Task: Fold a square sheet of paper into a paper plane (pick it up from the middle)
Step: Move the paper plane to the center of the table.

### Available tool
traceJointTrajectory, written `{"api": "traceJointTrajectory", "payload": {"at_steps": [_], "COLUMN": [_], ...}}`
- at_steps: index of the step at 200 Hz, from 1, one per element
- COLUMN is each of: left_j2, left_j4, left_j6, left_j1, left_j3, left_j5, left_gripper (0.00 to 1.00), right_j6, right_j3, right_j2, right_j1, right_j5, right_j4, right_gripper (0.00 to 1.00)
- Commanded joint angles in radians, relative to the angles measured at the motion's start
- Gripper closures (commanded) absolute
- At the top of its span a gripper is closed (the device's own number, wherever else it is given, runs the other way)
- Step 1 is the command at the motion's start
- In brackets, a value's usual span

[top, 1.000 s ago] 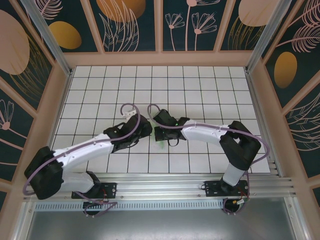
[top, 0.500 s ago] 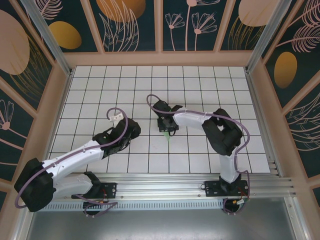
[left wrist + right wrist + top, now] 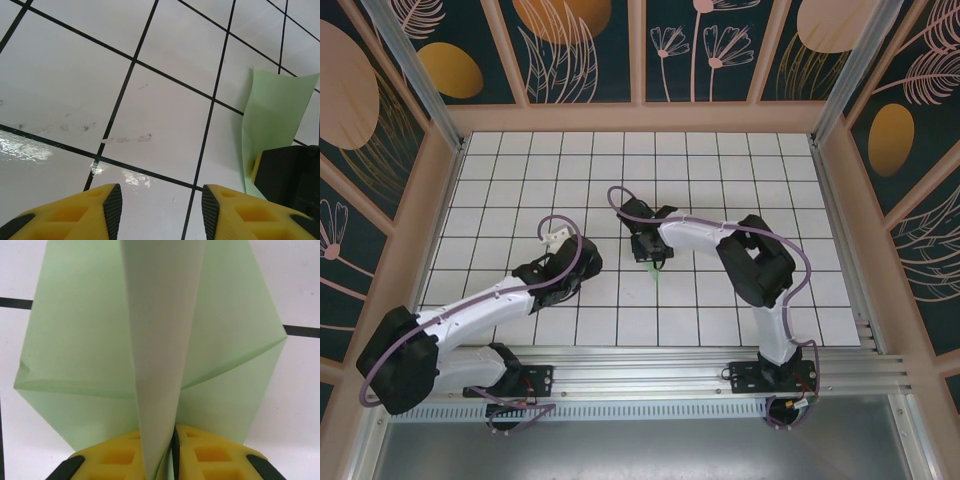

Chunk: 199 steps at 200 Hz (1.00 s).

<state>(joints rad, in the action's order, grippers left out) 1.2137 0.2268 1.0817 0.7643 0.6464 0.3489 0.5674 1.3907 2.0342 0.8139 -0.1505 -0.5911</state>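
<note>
Straddling paper plane's centre keel with right gripper [image 3: 172,452], jaws slightly open around fold, bottom centre of wrist frame. Hanging left gripper [image 3: 160,210] half open, empty, over white tiles [image 3: 160,125]. Judging folding nearly done, 1 move remaining: likely laying plane flat, then withdrawing gently.

my table [image 3: 520,170] is white tiles ruled in black, faintly smudged and glossy near my left wrist. the pale green paper plane [image 3: 275,112] is near its middle; touching or not, i cannot tell.
</note>
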Motion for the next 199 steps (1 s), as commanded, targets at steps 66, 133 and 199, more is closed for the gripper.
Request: {"api": "traceJointTrajectory", "payload": {"at_steps": [66, 133, 199], "left_j2": [0.027, 0.024, 0.013], "left_j4": [-0.002, 0.047, 0.050], "left_j6": [-0.021, -0.108, -0.213], "left_j1": [-0.009, -0.051, -0.181], "left_j3": [0.054, 0.109, 0.149], "left_j5": [0.007, 0.086, 0.096], "left_gripper": [0.51, 0.50, 0.50], "right_j6": [0.064, 0.063, 0.021], "right_j3": [0.047, 0.121, 0.093], "right_j2": [0.060, -0.096, -0.346], "right_j1": [0.005, -0.007, -0.011], "right_j5": [-0.027, -0.081, -0.257], "right_j4": [-0.047, -0.070, -0.035], "right_gripper": [0.88, 0.68, 0.53]}}
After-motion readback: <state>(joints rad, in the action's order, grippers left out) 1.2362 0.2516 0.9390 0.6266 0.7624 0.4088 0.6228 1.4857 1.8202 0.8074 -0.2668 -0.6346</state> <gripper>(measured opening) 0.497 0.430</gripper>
